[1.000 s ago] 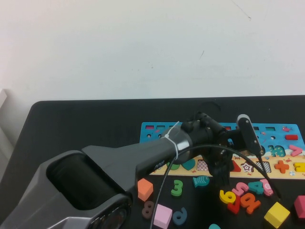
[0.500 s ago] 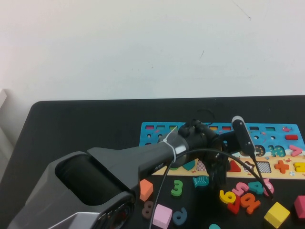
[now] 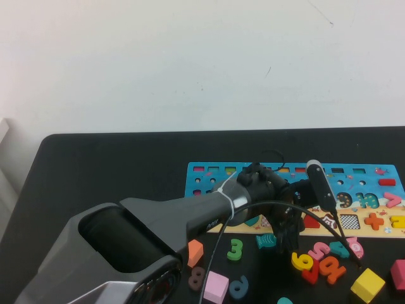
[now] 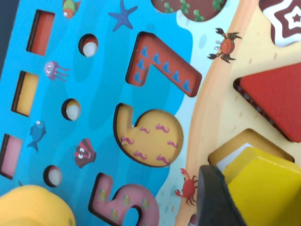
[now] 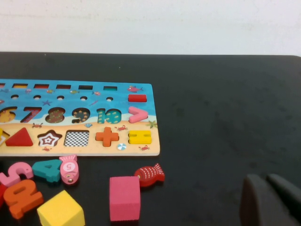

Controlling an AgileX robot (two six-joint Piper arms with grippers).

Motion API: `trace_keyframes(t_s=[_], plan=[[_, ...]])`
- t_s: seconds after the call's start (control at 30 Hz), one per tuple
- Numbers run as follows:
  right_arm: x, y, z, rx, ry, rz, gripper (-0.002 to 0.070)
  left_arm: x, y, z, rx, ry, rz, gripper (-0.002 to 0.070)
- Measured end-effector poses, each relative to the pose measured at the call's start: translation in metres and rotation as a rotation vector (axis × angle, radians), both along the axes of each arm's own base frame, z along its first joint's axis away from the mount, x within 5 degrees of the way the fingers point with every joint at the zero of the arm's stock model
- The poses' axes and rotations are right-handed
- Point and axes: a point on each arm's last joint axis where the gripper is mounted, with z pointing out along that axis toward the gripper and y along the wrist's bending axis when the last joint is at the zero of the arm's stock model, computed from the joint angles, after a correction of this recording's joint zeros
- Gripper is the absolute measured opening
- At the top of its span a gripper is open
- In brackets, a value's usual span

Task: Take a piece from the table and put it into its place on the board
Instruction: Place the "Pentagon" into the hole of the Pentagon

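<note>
My left gripper [image 3: 288, 223] reaches over the tan strip of the long wooden board [image 3: 201, 182]. It is shut on the piece [image 4: 265, 186], a flat yellow pentagon. One dark finger [image 4: 214, 197] presses the piece's side. The piece hangs tilted just above the place [image 4: 233, 149], the pentagon recess beside the red triangle [image 4: 277, 96], and one corner dips toward the pale floor. In the high view the arm hides both piece and recess. My right gripper [image 5: 273, 200] hovers shut over bare black table [image 5: 225, 117], right of the board [image 5: 94, 149].
Loose pieces lie in front of the board: green 3 [image 3: 235, 249], teal fish [image 3: 266, 240], yellow 6 [image 3: 301, 260], orange number [image 3: 331, 268], yellow cube [image 3: 367, 284], pink cube [image 3: 216, 286], orange block [image 3: 194, 252]. The star recess [image 4: 288, 18] lies just right of the triangle.
The left arm has shifted a little to the left and lowered, bringing the held yellow piece closer over the board's tan strip. The right arm has not moved.
</note>
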Motion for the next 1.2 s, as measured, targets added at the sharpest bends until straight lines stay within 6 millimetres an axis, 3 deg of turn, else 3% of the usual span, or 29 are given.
trace_keyframes(t_s=[0.87,1.2], plan=[[0.0000,0.0000,0.0000,0.000,0.000,0.000,0.0019,0.0007,-0.0022,-0.0019,-0.045,0.011,0.036,0.0335],[0.0000,0.0000,0.0000,0.000,0.000,0.000,0.0019,0.0002,-0.0018,-0.0024,-0.045,0.022,0.046,0.0470]])
